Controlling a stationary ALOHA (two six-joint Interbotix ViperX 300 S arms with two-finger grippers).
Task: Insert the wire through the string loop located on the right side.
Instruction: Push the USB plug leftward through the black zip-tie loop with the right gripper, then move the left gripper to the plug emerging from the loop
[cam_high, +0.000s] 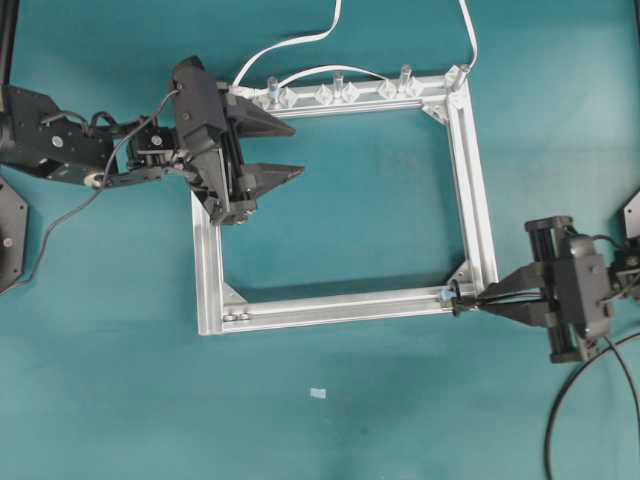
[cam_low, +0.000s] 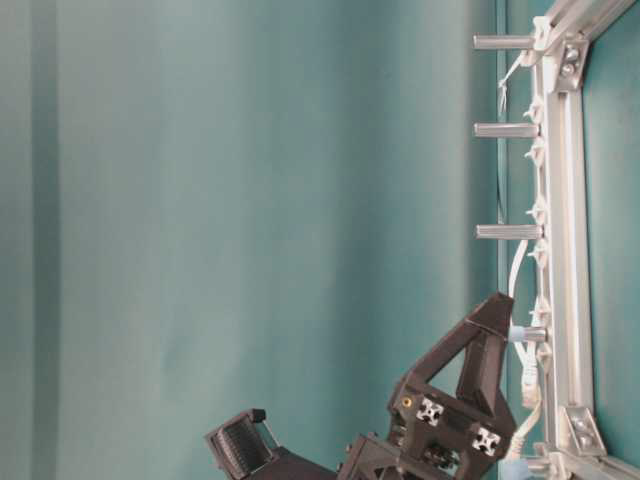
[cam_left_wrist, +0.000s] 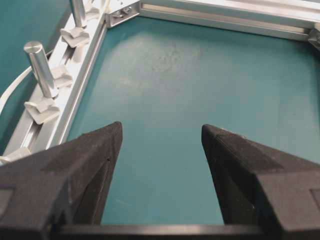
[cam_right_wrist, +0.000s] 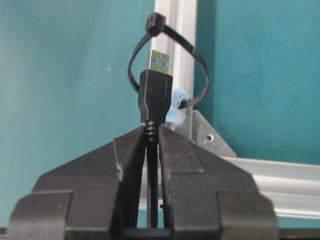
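Black wire (cam_right_wrist: 156, 97) plug stands upright; metal tip points into string loop (cam_right_wrist: 168, 60).

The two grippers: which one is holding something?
The right gripper, shut on the wire just behind its plug. The left gripper stands open and empty.

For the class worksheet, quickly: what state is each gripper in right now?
Left gripper: open, holding nothing.
Right gripper: shut on the wire, just behind its plug, in front of the string loop.
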